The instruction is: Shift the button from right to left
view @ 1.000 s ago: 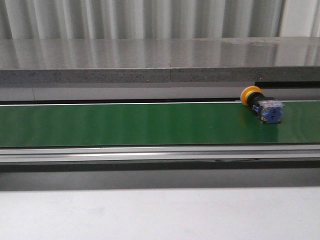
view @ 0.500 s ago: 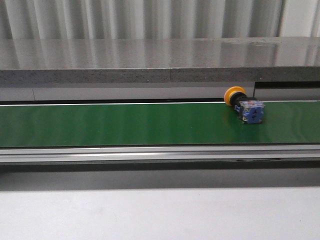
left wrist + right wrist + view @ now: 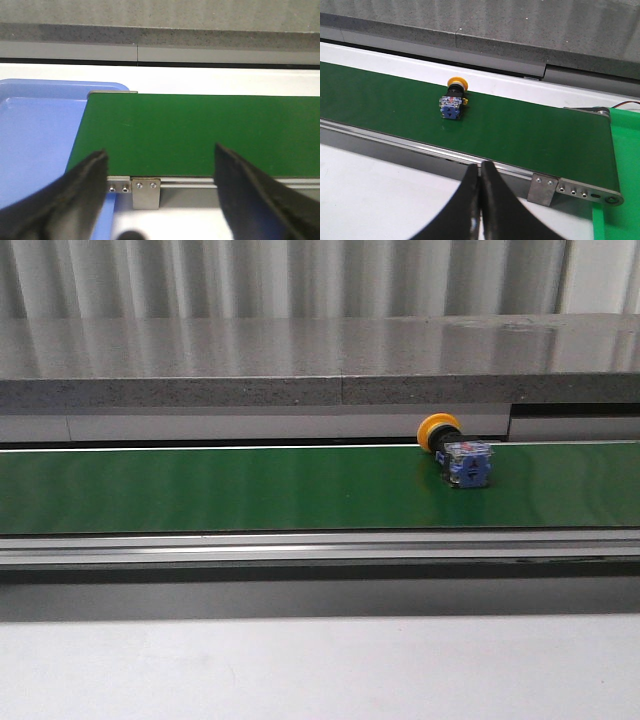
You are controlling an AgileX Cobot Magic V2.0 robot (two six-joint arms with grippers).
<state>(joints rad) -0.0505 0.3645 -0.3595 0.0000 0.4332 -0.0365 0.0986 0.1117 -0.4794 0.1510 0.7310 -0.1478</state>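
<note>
yellow-orange and blue button [image 3: 456,450], green belt [image 3: 250,488]

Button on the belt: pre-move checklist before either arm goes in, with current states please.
1. Button on the green belt: ok, it lies on its side near the belt's far edge, yellow cap pointing away from the robot.
2. Nothing touching the button: ok, no pincer near it in the front view.
3. Left pincer open and empty: ok, wide apart in front of the belt's left end.
4. Right pincer ready to grasp: not ok, its fingers are closed together and empty, short of the belt.
5. Blue tray at the belt's left end: ok, the visible part holds nothing.
6. Belt stopped: not ok, it is running.
</note>
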